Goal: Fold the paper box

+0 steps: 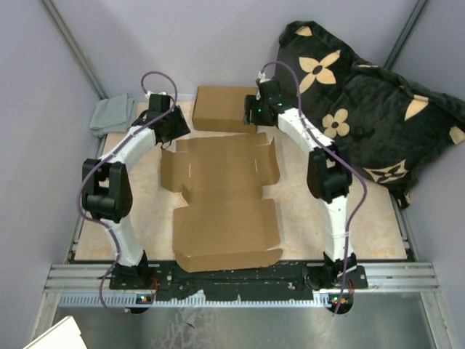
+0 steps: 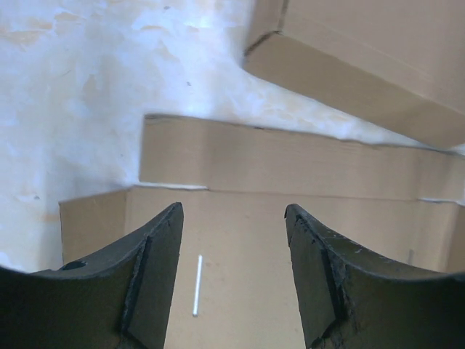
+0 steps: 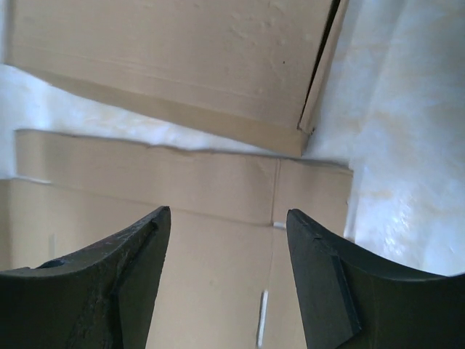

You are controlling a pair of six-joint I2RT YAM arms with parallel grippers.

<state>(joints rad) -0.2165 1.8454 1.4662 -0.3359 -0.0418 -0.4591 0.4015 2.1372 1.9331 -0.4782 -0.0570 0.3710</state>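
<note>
The unfolded box (image 1: 221, 200) is laid flat at the middle of the table (image 1: 298, 218), with a folded box (image 1: 224, 109) just beyond its far edge. The left gripper (image 2: 232, 211) and right gripper (image 3: 229, 212) are held over its far corners, fingers spread apart with nothing gripped.

Flat box blank (image 1: 225, 200) mid-surface (image 1: 305, 218). Closed box (image 1: 224, 109) just behind it. Cloth (image 1: 112, 115) at far left corner. Cushion (image 1: 363, 102) beyond right rear edge. Left gripper (image 1: 173, 127) over blank's far-left corner, right gripper (image 1: 260, 109) over far-right.
</note>
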